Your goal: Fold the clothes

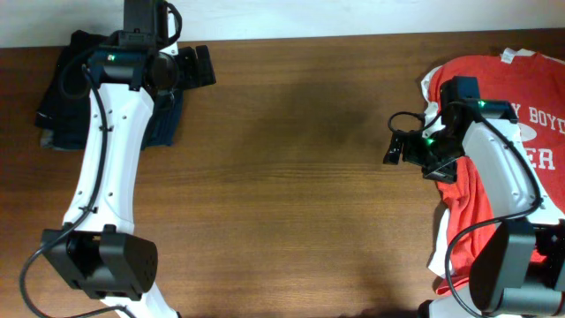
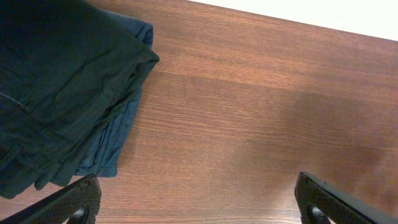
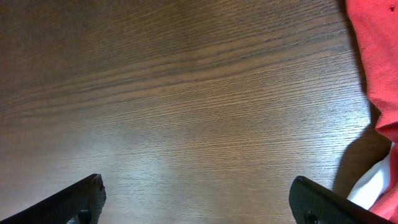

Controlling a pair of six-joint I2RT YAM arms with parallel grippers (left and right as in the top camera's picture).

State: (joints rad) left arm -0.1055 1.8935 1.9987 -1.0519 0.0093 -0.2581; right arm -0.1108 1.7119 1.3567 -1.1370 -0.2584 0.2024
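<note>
At the far left corner of the brown wooden table (image 1: 291, 185) lies a folded stack of dark clothes: a plain black soft garment (image 2: 56, 81) on top and a dark navy one (image 2: 115, 146) under it, its edge showing along the stack's right side. The left gripper (image 2: 199, 205) hangs just past that right edge, its two black fingers spread wide over bare wood and touching no cloth. The middle of the table is bare wood grain. Further right, the right gripper (image 3: 199, 205) has its jaws wide apart too, with only tabletop between them. Just beside it on the right lies a rumpled red T-shirt with white lettering (image 1: 521, 84), spread at the table's right end and partly under the right arm.
</note>
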